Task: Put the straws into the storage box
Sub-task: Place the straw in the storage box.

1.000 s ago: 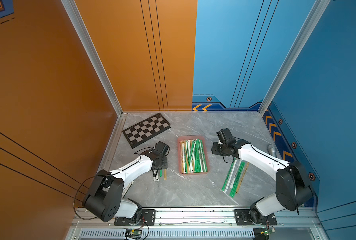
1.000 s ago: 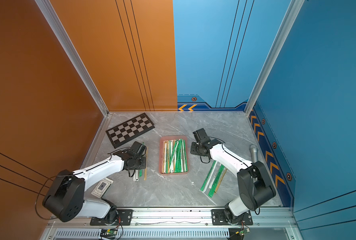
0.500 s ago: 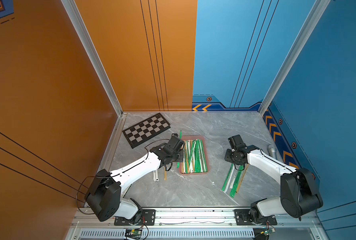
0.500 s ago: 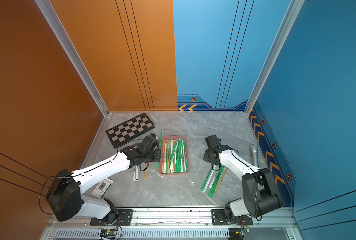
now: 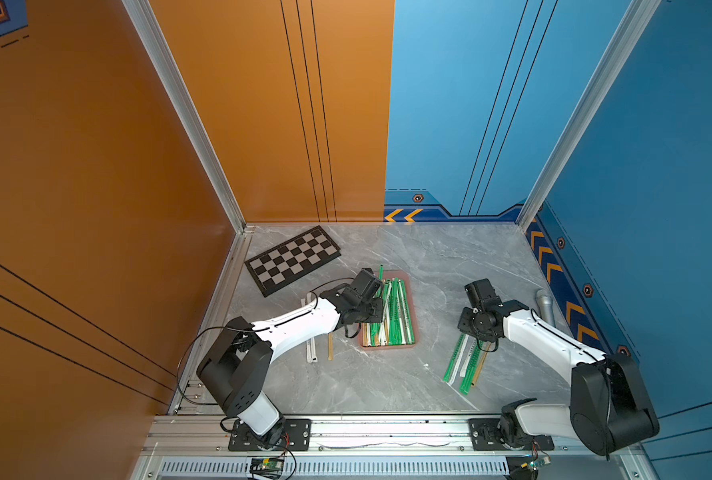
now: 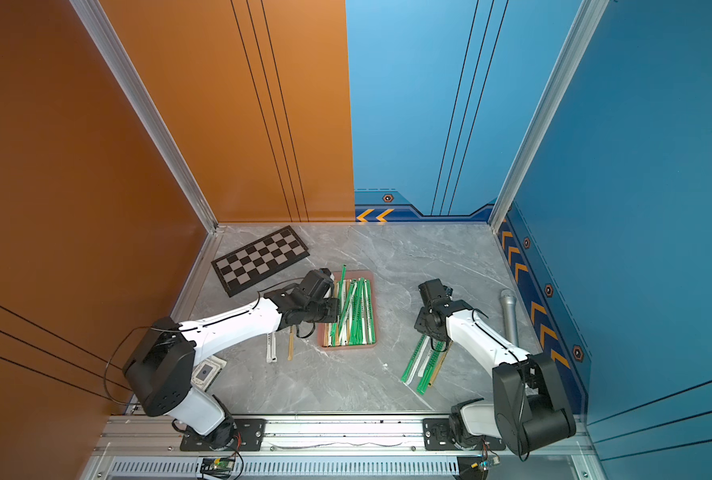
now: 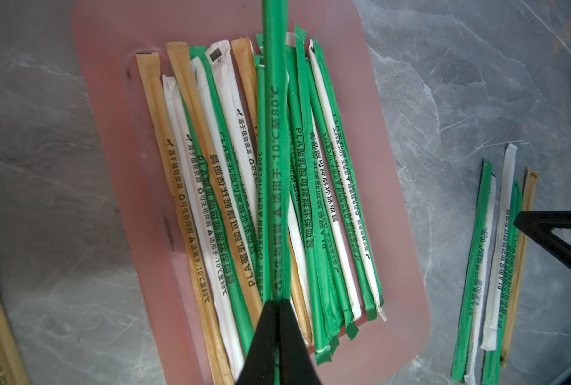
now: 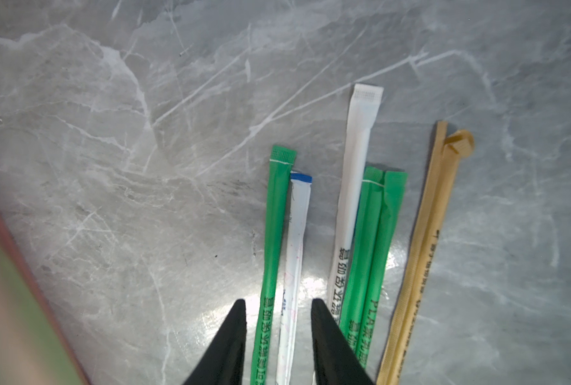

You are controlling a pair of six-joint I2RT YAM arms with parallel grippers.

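Pink storage box [image 7: 104,100], green-white-tan straws [image 7: 310,200]

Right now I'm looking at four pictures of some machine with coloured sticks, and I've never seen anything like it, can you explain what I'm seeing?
Two white robot arms work at a grey marble table, each ending in a two-fingered gripper. Two pictures look down from overhead; two come from cameras on the wrists. The sticks are wrapped straws. Many already lie in the pink storage box. The left gripper is shut on a green straw over that box. The right gripper is open, straddling two of the loose straws on the table. Three more lie near the left arm. A chequered board and a grey metal cylinder lie there too.
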